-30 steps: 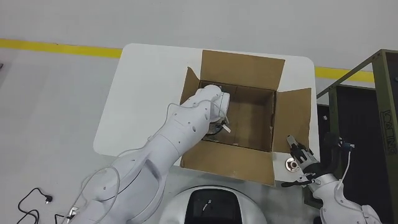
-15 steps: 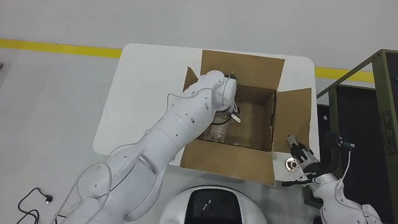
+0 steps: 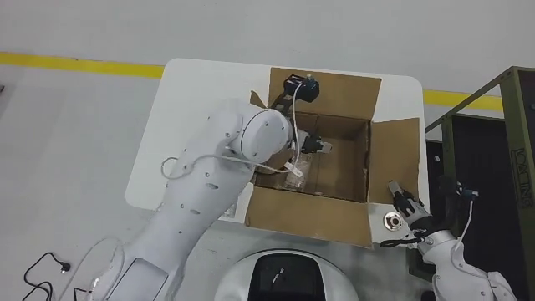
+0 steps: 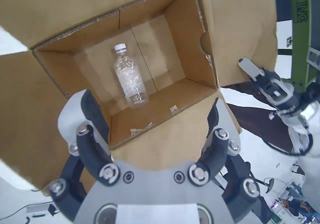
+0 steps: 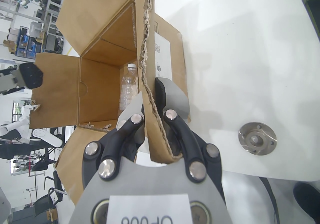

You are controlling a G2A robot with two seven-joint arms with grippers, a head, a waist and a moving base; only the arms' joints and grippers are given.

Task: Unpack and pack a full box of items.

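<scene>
On the white table (image 3: 201, 117), noted one open cardboard box (image 3: 305, 213) with its flaps spread outward. Found lying flat on the box floor, toward the near left corner, a clear plastic bottle (image 4: 129, 77) with its white cap pointing to the far wall. No other contents seen inside.

Left gripper (image 4: 150, 107): poised above the box opening, jaws wide apart, nothing held. Right gripper (image 5: 148, 100): pinched onto the near end of the right flap (image 5: 145, 60), one finger on each face of the cardboard. Metal flange (image 5: 257, 138) noted on the table just beside that corner, apart from the box.

Step in hand judged as packing, the bottle just released in the box. Recommended for the next bottle, on the table:
- Turn the wrist so the jaws straddle the bottle across its width.
- Descend vertically, clear of the box.
- Close on the mid-body rather than the cap or neck.
- Apply moderate force only, as the thin plastic is likely to buckle or slip.
- Maintain the hold on the flap to steady the box during the packing.
</scene>
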